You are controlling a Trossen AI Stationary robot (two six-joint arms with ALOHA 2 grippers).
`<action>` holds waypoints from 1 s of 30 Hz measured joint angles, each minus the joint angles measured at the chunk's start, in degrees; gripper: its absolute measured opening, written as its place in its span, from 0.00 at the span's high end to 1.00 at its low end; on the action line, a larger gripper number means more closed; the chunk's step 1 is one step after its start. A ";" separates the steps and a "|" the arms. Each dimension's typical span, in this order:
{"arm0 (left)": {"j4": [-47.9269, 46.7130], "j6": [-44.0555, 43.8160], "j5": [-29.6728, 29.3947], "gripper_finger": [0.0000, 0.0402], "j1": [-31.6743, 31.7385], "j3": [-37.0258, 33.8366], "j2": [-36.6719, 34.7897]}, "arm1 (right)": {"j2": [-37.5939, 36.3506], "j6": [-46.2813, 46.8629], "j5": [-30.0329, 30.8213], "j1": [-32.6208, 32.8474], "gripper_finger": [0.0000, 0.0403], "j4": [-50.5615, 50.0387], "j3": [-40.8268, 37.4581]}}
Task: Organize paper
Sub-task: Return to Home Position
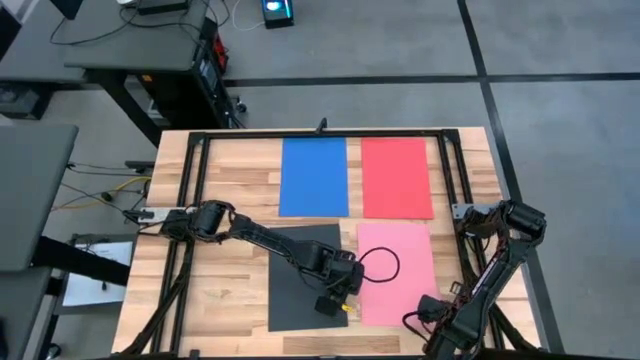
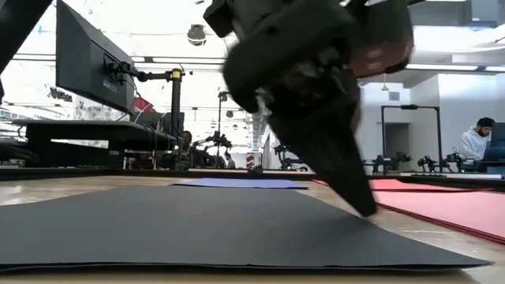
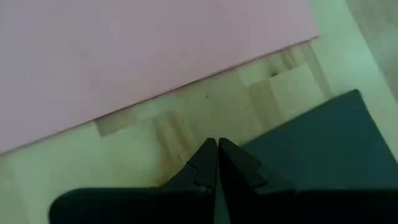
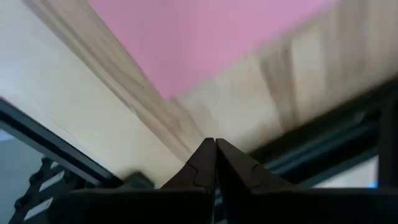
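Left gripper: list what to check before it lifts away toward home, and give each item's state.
1. Left gripper shut and empty: ok.
2. Its tip off the black paper: cannot tell; the low view shows it right at the sheet's edge.
3. Right gripper shut and empty: ok, by the table's edge beside the pink paper.
4. Colours in separate piles, blue paper, red paper, pink, black: ok.
5. Left arm's cable loop clear of the pink paper: cannot tell; from above it shows over the sheet.
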 joint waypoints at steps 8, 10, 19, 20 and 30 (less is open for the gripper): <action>-3.69 4.19 0.44 1.00 -1.16 0.02 -10.43 | -5.86 -9.57 21.49 -2.10 1.00 -3.88 2.18; -4.57 5.99 -0.86 1.00 -1.92 0.02 -14.61 | -8.27 -12.80 30.24 -2.95 1.00 -5.26 2.57; -8.35 9.58 -18.62 1.00 -4.85 -3.38 -36.38 | -22.29 -42.70 74.23 -8.42 1.00 2.56 2.83; -8.30 9.17 -19.47 1.00 -4.86 -4.98 -39.11 | -24.05 -47.51 74.67 -9.78 1.00 5.85 2.80; 9.88 5.24 -22.11 1.00 -4.96 -35.99 -67.66 | -28.93 -93.20 36.63 -29.94 1.00 48.75 -2.19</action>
